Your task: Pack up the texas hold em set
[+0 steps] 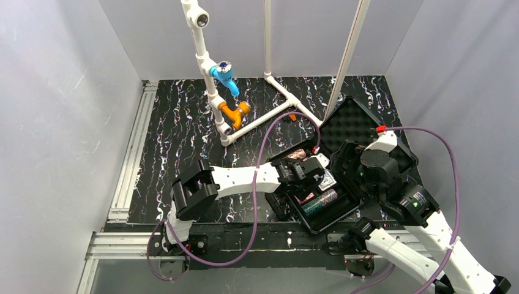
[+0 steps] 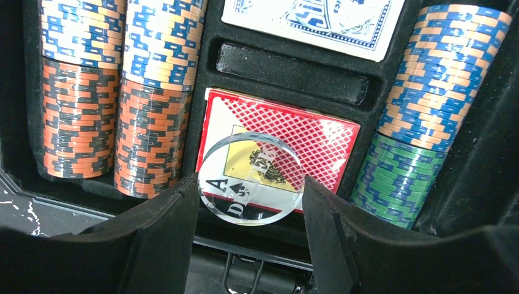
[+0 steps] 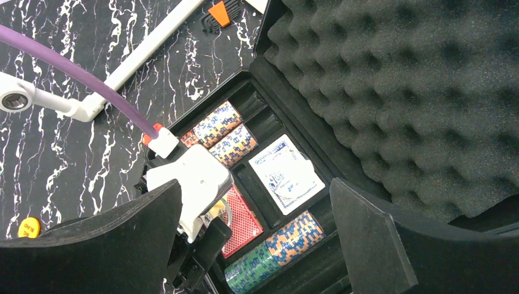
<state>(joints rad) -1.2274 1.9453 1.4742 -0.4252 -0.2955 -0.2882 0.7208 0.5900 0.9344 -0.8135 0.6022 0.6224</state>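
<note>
Left wrist view is showing your left gripper [image 2: 250, 207] pinching the clear dealer button [image 2: 251, 177], lower centre, above the case [image 2: 294, 79] already holding chips [image 2: 147, 110] and 2 decks [image 2: 306, 138], while the right gripper [image 3: 257, 226] is hanging wide, empty, lid [image 3: 398, 92] not yet shut.

Plain grey walls [image 1: 61, 92] box in a black tabletop [image 1: 177, 122] veined white, aluminium rails [image 1: 130, 159] along left and near edges, white pipe frame [image 1: 201, 46] with blue fitting [image 1: 224, 76] and orange fitting [image 1: 235, 112] at back, even diffuse light.
</note>
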